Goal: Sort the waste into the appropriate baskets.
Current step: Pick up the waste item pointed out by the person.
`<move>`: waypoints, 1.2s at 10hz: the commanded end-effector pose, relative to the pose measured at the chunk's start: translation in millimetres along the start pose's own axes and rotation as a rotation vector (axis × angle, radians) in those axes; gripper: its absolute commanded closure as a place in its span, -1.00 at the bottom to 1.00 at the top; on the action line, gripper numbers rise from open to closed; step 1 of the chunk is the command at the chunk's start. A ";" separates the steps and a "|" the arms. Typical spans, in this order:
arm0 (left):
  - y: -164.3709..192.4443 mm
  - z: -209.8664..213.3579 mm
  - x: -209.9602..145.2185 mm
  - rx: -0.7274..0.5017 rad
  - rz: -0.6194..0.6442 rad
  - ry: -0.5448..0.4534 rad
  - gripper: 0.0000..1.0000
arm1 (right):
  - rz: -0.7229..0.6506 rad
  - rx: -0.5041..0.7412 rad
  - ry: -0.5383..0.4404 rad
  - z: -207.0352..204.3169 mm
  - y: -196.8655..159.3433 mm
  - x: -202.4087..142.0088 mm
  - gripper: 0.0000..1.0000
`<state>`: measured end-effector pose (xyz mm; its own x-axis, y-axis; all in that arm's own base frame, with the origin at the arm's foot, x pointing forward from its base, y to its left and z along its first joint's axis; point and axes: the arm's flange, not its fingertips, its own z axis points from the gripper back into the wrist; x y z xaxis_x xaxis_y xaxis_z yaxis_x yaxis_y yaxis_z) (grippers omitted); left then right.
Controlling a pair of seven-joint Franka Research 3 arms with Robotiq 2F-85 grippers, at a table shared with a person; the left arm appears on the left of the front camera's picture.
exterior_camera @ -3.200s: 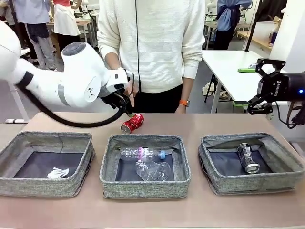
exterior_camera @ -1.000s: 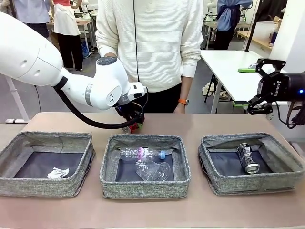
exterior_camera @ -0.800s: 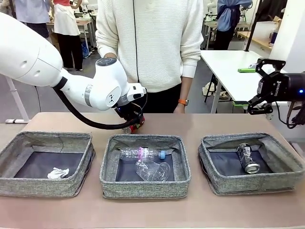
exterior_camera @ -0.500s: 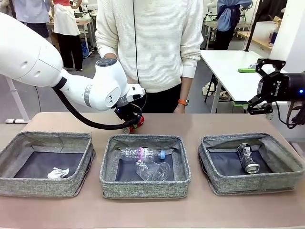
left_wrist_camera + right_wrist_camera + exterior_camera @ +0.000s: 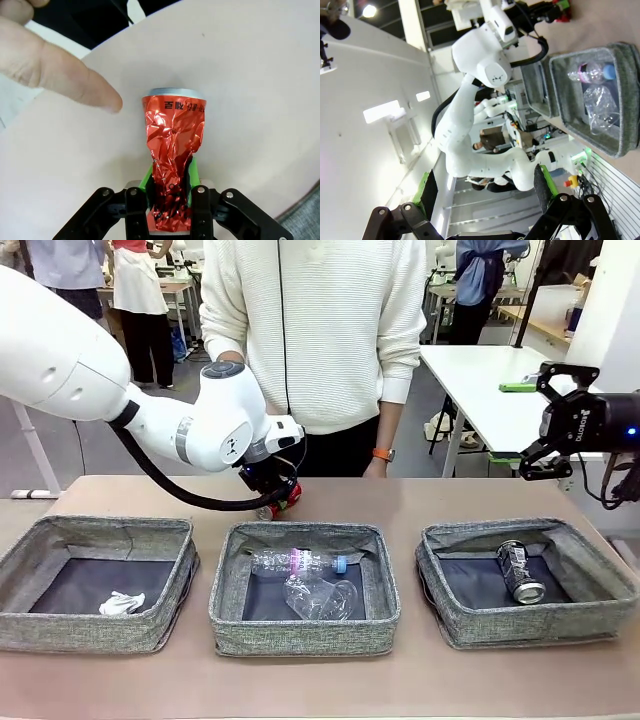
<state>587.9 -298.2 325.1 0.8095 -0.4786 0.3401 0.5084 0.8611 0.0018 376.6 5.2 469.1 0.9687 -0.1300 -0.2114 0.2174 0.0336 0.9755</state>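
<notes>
Lying nearest, three grey woven fabric baskets (image 5: 300,630) are seen in a row. Beyond the middle one, the crushed red metal can (image 5: 172,165) is clamped on the tabletop by the left gripper (image 5: 170,197). Raised at the far right, the right gripper (image 5: 545,420) is held spread, unladen.

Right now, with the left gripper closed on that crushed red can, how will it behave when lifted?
The crushed red can looks empty and dented, so probably light. Its crumpled waist, pinched by the left gripper, may buckle further. The creased foil probably gives some grip, so slipping seems unlikely.
</notes>
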 end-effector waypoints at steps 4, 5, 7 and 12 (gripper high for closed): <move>-36.3 199.7 -93.5 -0.013 -0.005 0.024 1.00 | 0.018 0.004 0.009 2.1 2.6 0.7 -1.00; -41.4 223.0 -112.4 -0.033 -0.013 0.024 1.00 | 0.018 0.004 0.009 2.1 2.6 0.7 -1.00; -46.1 253.1 -154.3 -0.044 -0.101 -0.015 1.00 | 0.018 0.004 0.009 2.1 2.6 0.7 -1.00; -73.1 242.1 -133.3 -0.076 0.110 -0.036 0.47 | 0.018 0.004 0.009 2.1 2.6 0.7 -1.00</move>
<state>386.7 -252.0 505.8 0.8179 -0.4723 0.3285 0.5135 0.8568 -0.0467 377.0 4.9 469.8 0.9690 -0.1303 -0.2099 0.2160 0.0341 0.9758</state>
